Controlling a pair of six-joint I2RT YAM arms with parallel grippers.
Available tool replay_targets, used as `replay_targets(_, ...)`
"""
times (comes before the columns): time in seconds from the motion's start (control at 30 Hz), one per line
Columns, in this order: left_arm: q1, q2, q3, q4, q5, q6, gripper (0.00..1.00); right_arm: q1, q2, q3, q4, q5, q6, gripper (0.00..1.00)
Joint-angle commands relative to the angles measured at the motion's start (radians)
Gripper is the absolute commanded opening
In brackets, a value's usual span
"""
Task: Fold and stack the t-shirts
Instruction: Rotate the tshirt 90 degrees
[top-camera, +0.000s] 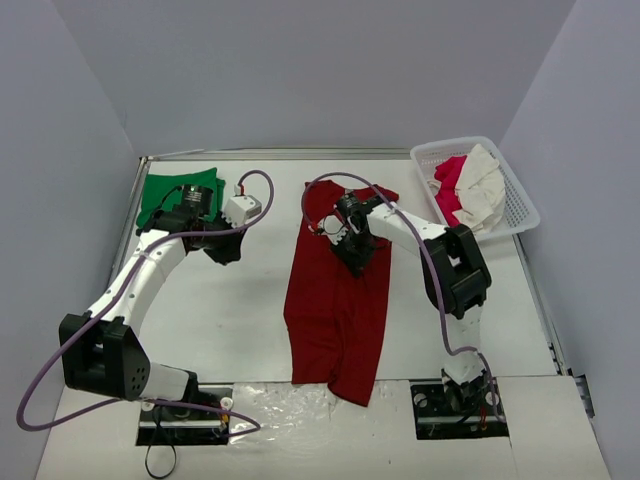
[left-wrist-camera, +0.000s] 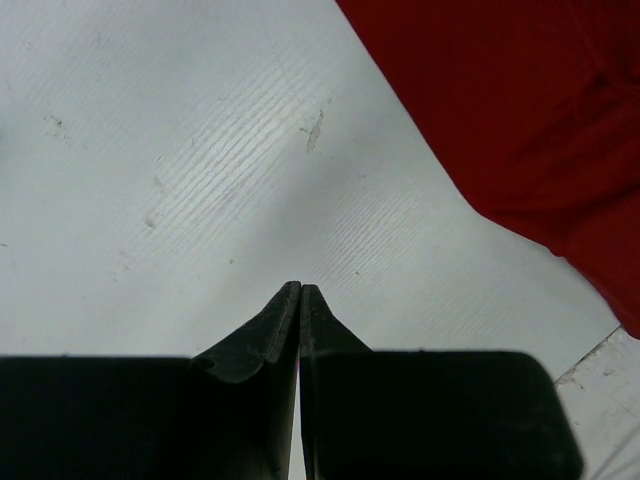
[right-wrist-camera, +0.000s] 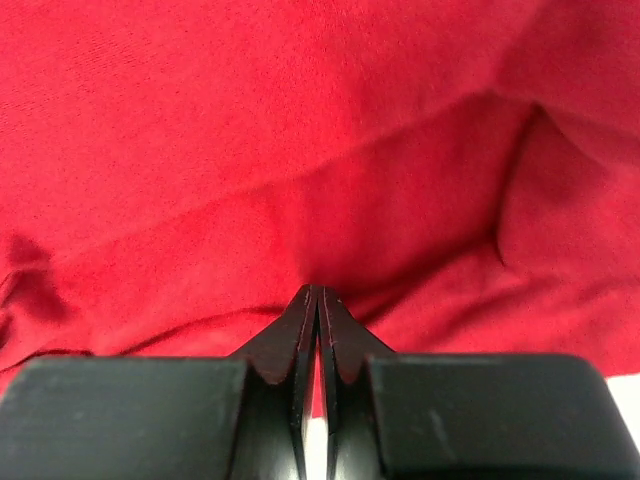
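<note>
A large dark red t-shirt (top-camera: 335, 300) lies lengthwise in the middle of the table, rumpled at its far end. The bright green t-shirt (top-camera: 163, 195) lies folded at the back left corner, partly under my left wrist. My left gripper (top-camera: 224, 248) (left-wrist-camera: 300, 287) is shut and empty over bare table, with the red t-shirt's edge (left-wrist-camera: 520, 120) off to its side. My right gripper (top-camera: 352, 256) (right-wrist-camera: 317, 290) is shut over the upper part of the red t-shirt (right-wrist-camera: 300, 130). Its tips press into the creased cloth, and no fold shows between them.
A white mesh basket (top-camera: 520, 205) at the back right holds a cream cloth (top-camera: 487, 190) and a pink-red one (top-camera: 449, 180). Crinkled clear plastic (top-camera: 290, 408) lies at the near edge between the arm bases. Grey walls close in the table.
</note>
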Motion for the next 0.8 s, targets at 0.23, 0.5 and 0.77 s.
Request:
replay_targets(0.23, 0.029, -0.019, -0.010, 0.017, -0.023, -0.011, 0.02, -0.036, 0.207, 0.200, -0.032, 0.089, 0.001, 0.00)
replay_targets(0.5, 0.033, 0.019, 0.019, 0.032, -0.071, -0.017, 0.02, -0.134, 0.425, 0.500, -0.022, 0.168, 0.035, 0.00)
replay_targets(0.77, 0.035, 0.137, 0.110, 0.015, -0.112, 0.004, 0.02, -0.182, 0.609, 0.868, -0.023, 0.142, 0.012, 0.00)
